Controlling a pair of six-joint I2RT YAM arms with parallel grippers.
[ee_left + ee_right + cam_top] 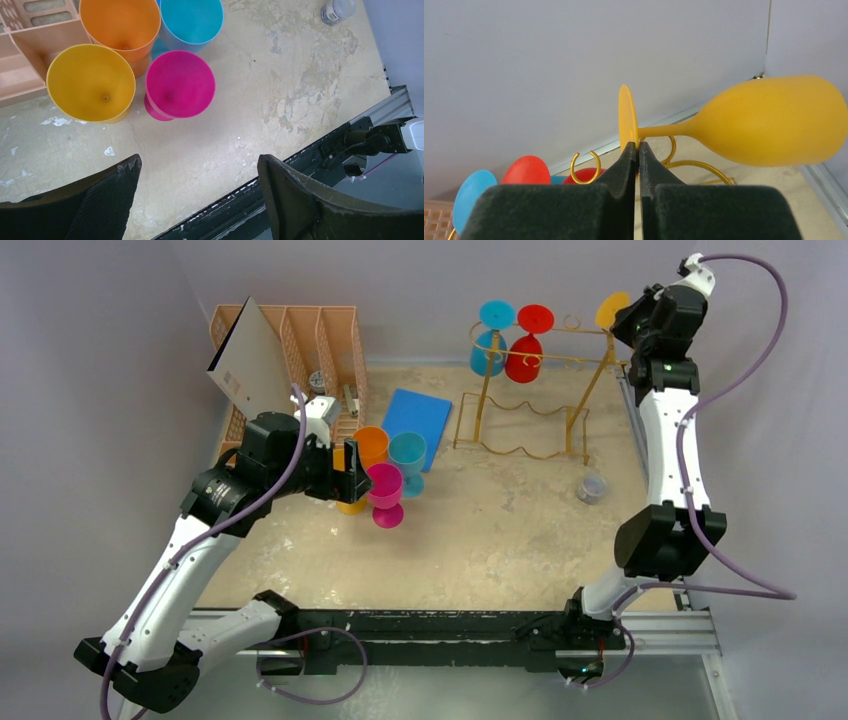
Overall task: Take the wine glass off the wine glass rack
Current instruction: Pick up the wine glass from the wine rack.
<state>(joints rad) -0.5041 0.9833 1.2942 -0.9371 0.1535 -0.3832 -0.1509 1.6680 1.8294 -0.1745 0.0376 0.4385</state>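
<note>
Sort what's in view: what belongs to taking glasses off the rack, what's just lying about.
Job: wine glass rack; yellow wine glass, pinched by the right gripper; blue glass and red glass hanging.
Lying about: file organizer, blue board, small jar, standing glasses.

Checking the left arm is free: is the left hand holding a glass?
No, the left hand is open and empty, the pink glass standing clear of it.

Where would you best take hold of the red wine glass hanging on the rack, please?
Probably by its bowl, coming from the near side: the red wine glass hangs upside down from the wine glass rack, foot above the rails, bowl hanging free beneath.
</note>
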